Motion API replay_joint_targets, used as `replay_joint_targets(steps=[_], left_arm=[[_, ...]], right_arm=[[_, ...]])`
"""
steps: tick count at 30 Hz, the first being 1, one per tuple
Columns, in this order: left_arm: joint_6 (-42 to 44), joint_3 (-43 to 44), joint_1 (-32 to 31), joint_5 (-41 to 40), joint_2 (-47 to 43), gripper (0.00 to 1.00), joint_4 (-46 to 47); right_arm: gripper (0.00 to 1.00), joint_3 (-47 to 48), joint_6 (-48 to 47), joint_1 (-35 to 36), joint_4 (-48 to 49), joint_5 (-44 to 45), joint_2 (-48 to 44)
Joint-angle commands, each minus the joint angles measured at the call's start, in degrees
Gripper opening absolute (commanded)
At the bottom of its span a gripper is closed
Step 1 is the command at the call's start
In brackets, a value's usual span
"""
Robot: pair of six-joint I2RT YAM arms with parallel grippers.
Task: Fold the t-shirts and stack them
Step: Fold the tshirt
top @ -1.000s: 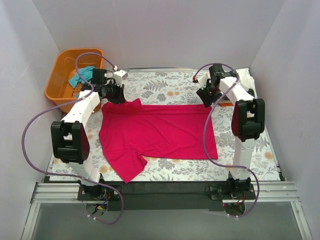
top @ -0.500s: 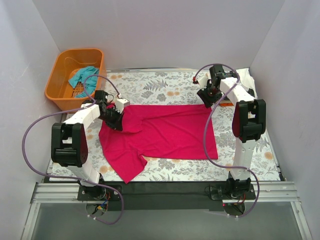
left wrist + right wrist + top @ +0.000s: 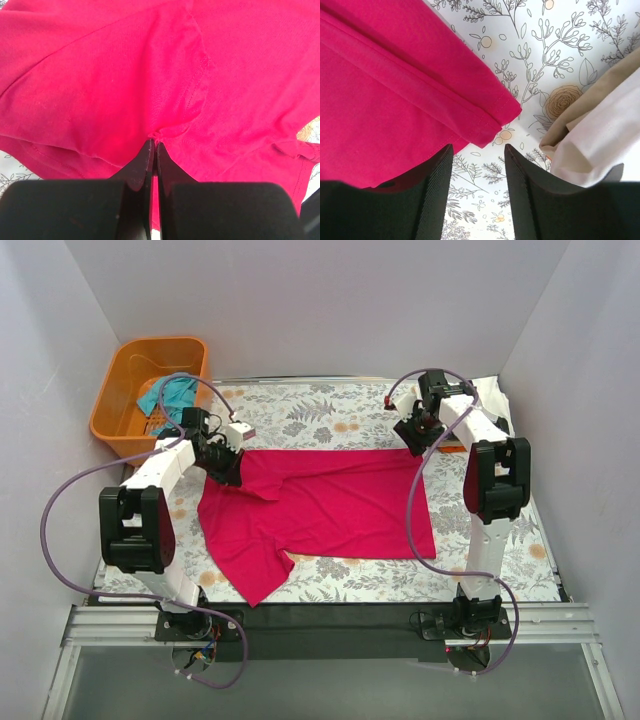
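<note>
Magenta t-shirt (image 3: 320, 505) spread on table (image 3: 340, 415), L claw (image 3: 154, 145) pinching it
L claw clamped on fold at far-left corner; R claw (image 3: 479, 170) parted, gripping nothing, over far-right corner; teal t-shirt (image 3: 175, 395) in orange basket (image 3: 120, 390) beyond

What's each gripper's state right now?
Left gripper: shut, pinching the red shirt.
Right gripper: open, holding nothing.
</note>
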Motion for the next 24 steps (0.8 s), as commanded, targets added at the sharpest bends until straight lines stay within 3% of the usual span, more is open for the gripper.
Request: replay_joint_targets(steps=[1, 12, 15, 19, 24], left_arm=[[0.2, 1.1, 0.4, 1.0, 0.5, 0.0, -0.2], [-0.3, 0.6, 0.4, 1.1, 1.4, 0.0, 0.1], [-0.2, 0.6, 0.4, 0.9, 1.5, 0.0, 0.2], [-0.3, 1.0, 0.4, 1.0, 1.7, 0.0, 0.0], [-0.4, 0.9, 0.4, 1.1, 1.8, 0.0, 0.0]], right_arm=[[0.44, 3.0, -1.1, -0.2, -1.3, -1.1, 2.2], [0.4, 8.3, 0.3, -0.3, -1.4, -1.3, 9.5], [0.38, 7.1, 0.2, -0.6, -1.5, -1.3, 8.8], [0.25, 6.6, 0.4, -1.3, -1.9, -1.7, 7.2], [0.27, 5.6, -0.1, -1.4, -2.8, -2.5, 4.0]])
